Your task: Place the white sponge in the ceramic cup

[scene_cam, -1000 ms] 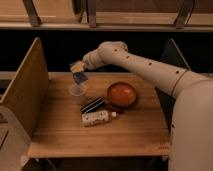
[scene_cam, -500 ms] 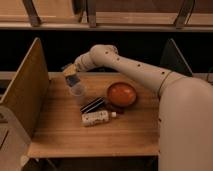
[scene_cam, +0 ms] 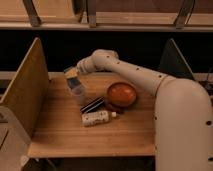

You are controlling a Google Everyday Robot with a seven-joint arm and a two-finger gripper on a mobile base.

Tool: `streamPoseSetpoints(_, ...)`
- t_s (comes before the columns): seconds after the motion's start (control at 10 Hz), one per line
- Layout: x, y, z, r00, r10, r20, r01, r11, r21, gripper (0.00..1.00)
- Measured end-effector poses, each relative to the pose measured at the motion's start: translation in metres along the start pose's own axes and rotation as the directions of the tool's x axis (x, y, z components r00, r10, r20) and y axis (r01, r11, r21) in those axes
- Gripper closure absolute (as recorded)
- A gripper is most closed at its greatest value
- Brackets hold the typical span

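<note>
white sponge (scene_cam: 71, 73) carried left, end effector (scene_cam: 75, 75) clamped on it, above ceramic cup (scene_cam: 78, 93)

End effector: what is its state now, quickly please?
End effector: closed on the white sponge, directly above the ceramic cup.

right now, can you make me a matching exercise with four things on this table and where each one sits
Things:
1. sponge
2. cup
3. bowl
4. bottle

Places:
A. lying on its side, nearest the front edge
B. on the right, beside the striped item
C. held in the shut gripper, just above the cup
D. standing on the table under the sponge

Pairs: 1-C, 2-D, 3-B, 4-A
</note>
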Motion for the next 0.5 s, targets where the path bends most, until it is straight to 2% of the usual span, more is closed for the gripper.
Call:
streamPoseSetpoints(0.3,0.007,-0.002,0.014,0.999,0.037,0.014,-0.037,0.999,-0.032,1.00)
streamPoseSetpoints(0.5,0.017,-0.009,0.022,0.998,0.057,0.003,-0.056,0.998,-0.038,1.00)
